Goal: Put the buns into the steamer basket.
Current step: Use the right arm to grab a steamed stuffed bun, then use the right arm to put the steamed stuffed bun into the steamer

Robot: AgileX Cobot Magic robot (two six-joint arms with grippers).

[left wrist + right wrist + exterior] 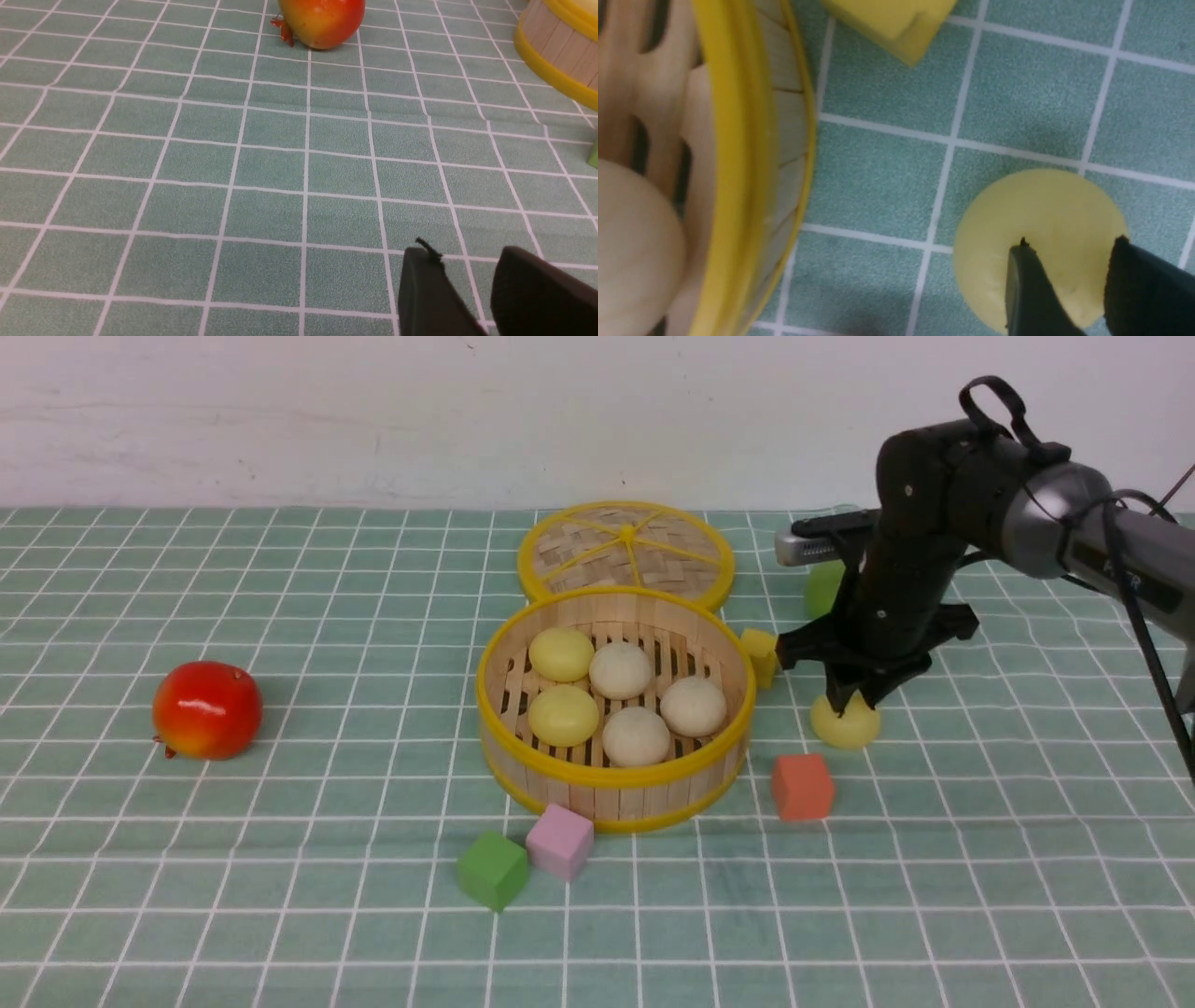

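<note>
The steamer basket (616,803) stands mid-table and holds several buns: two pale yellow (561,653) and three beige-white (620,670). One more pale yellow bun (845,726) rests on the cloth just right of the basket. My right gripper (848,705) points down onto this bun (1041,210), its fingers closed against the bun's upper part. The right wrist view also has the basket's rim (733,140) and a beige bun (630,233) inside. My left gripper (467,254) is open over bare cloth, with nothing between its fingers. It is out of the front view.
The woven lid (625,551) lies behind the basket. A red fruit (206,709) sits far left. A green apple (823,588) is partly hidden behind the right arm. A yellow cube (761,653), orange cube (802,786), pink cube (559,840) and green cube (492,870) ring the basket.
</note>
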